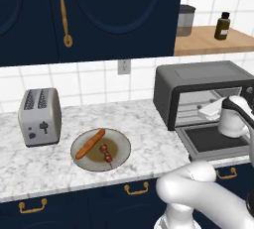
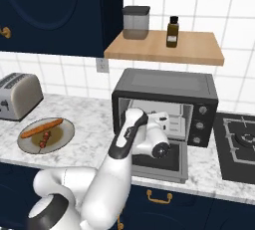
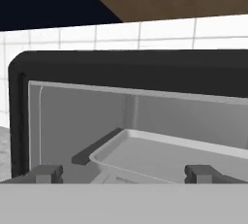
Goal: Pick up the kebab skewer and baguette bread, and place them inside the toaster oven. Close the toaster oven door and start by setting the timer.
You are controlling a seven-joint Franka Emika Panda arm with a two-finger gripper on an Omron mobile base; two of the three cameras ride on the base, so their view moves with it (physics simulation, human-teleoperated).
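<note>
The kebab skewer [image 1: 105, 153] and the orange-brown baguette bread [image 1: 90, 143] lie side by side on a grey plate [image 1: 121, 146] on the counter, left of the toaster oven [image 1: 198, 77]. The toaster oven door [image 1: 213, 140] hangs open and flat in front of the oven. My gripper [image 1: 207, 110] hovers above the door at the oven's mouth, far from the plate. In the hand view its fingertips [image 3: 46, 173] stand wide apart with nothing between them, facing a pale metal tray [image 3: 169, 152] inside. From the right, the skewer [image 2: 46, 138] and baguette [image 2: 41, 128] lie left of my gripper [image 2: 160, 119].
A silver two-slot toaster [image 1: 39, 116] stands left of the plate. A wooden shelf [image 2: 164, 47] above the oven carries a jar [image 2: 136, 22] and a dark bottle [image 2: 172, 32]. A stove top [image 2: 239, 144] adjoins the oven on the right. Knobs [image 2: 201, 124] run down the oven's right edge.
</note>
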